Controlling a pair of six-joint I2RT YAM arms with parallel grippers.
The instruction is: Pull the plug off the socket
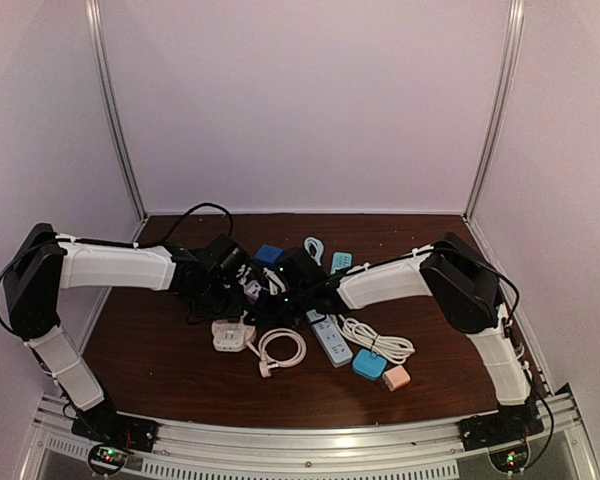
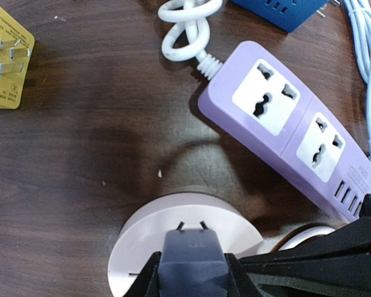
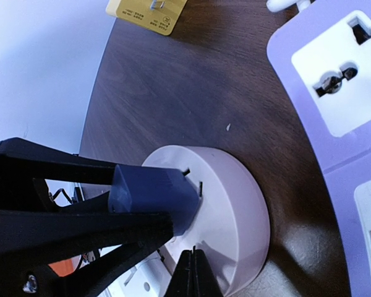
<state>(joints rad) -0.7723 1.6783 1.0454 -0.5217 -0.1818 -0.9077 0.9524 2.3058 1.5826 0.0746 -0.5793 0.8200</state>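
A dark blue plug (image 2: pixel 191 263) sits between the fingers of my left gripper (image 2: pixel 192 275), which is shut on its two sides. Two dark slots show beside the plug in the flat face of a round white socket (image 2: pixel 142 244). I cannot tell whether the plug's prongs are still in the socket. In the right wrist view the plug (image 3: pixel 151 192) sits against the socket (image 3: pixel 235 216), which lies on the table. My right gripper (image 3: pixel 193 255) is shut with nothing in it, its tips resting on the socket's face just beside the plug.
A purple power strip (image 2: pixel 284 130) lies close on the right, with its white cable (image 2: pixel 185 31) knotted beyond it. A yellow adapter (image 2: pixel 6 65) lies to the far left and a blue one (image 2: pixel 284 9) at the back. More adapters and a coiled cable (image 1: pixel 280 348) crowd the table's middle.
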